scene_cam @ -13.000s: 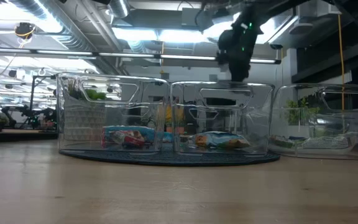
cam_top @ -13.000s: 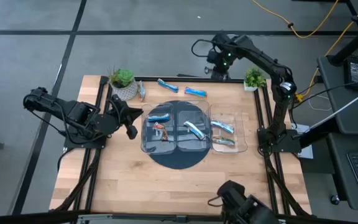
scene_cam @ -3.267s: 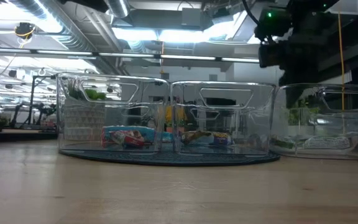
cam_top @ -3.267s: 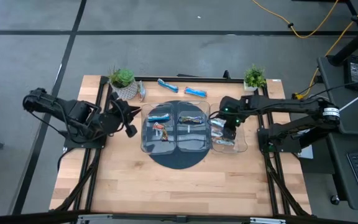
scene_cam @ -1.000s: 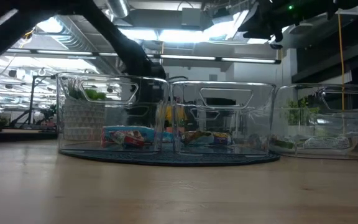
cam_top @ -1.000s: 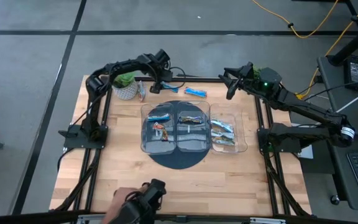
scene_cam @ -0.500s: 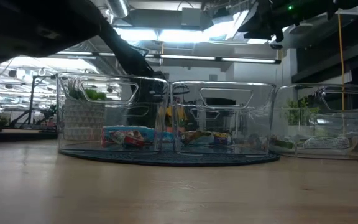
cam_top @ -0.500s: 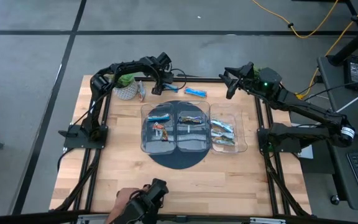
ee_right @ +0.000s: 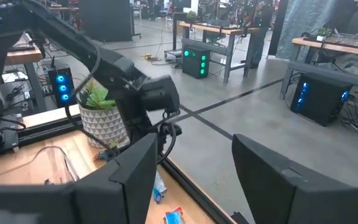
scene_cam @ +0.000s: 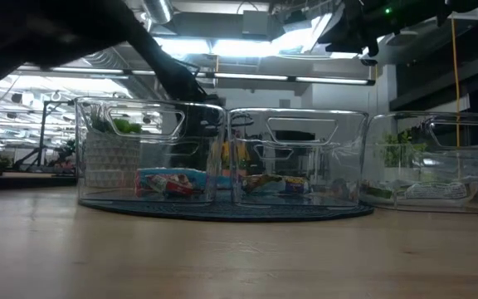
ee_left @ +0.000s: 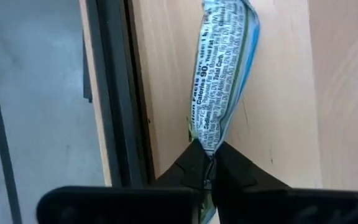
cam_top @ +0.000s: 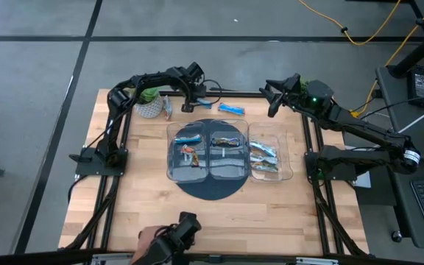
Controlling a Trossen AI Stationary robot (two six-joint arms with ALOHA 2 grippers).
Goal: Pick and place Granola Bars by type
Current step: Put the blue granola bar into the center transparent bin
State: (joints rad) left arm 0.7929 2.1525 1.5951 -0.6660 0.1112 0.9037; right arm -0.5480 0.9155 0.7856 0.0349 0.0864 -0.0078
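A silver-blue granola bar [ee_left: 219, 74] lies on the wood near the table's far edge [cam_top: 201, 101], with my left gripper [ee_left: 209, 167] shut near its left end. Another blue bar [cam_top: 231, 110] lies to its right, and one more [cam_top: 167, 108] sits beside the potted plant [cam_top: 147, 99]. More bars lie in the three clear trays [cam_top: 174, 158], [cam_top: 243, 163], [cam_top: 289, 165]. My right gripper [ee_right: 194, 180] hangs open and level, raised over the far right of the table [cam_top: 273, 99], holding nothing. My left gripper pinches across the bar's body between its two fingertips. The fingers slant steeply down from above, and the bar runs away from them along the table. The rest of the wrapper [ee_left: 222, 56] lies flat on the wood.
The two left trays stand on a dark round mat [cam_top: 210, 190]. A black frame rail [ee_left: 114, 93] runs along the far edge right beside the held bar. A person's hand [cam_top: 147, 237] shows at the near edge by the low camera.
My left gripper has sunk a long way onto the silver-blue bar at the far edge and has shut near its end. The bar lies where it was. The person's hand at the near edge has shifted slightly.
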